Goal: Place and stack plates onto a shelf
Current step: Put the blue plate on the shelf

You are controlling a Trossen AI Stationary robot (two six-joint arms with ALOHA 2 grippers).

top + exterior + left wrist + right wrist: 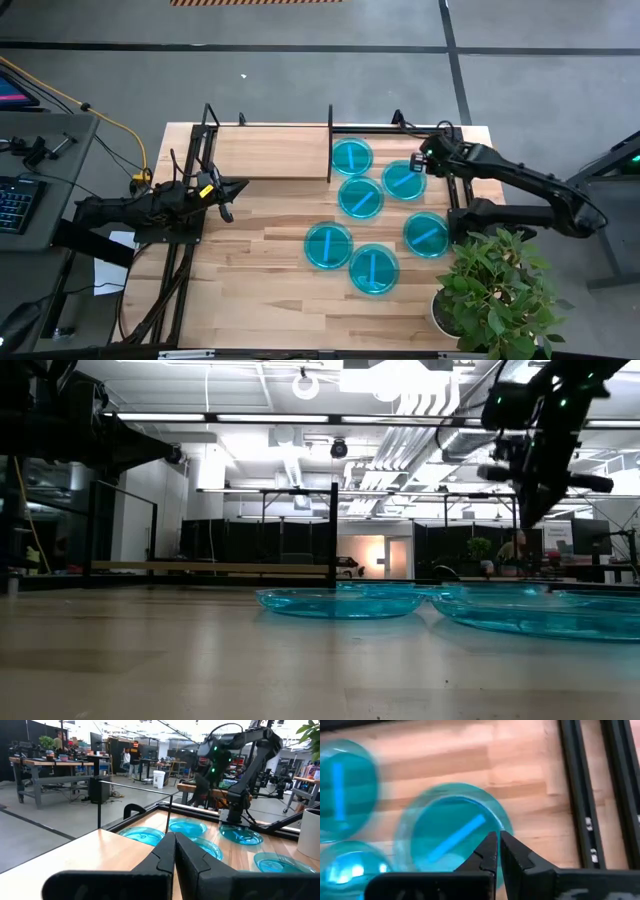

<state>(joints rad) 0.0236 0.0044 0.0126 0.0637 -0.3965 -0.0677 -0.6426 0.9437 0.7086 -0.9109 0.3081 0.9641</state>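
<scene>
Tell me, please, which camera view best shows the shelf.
The high view: it shows the whole shelf, its board, black frame and divider, from above, with no plate on the board. The low view sees it edge-on, as a thin board far back. The left wrist view shows one corner and the divider; the right wrist view shows plates and frame rods.

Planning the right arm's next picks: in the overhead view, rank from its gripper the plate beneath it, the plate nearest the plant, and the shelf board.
1. Plate beneath the right gripper, back right.
2. Plate by the plant, right edge.
3. Shelf board: back left.
</scene>
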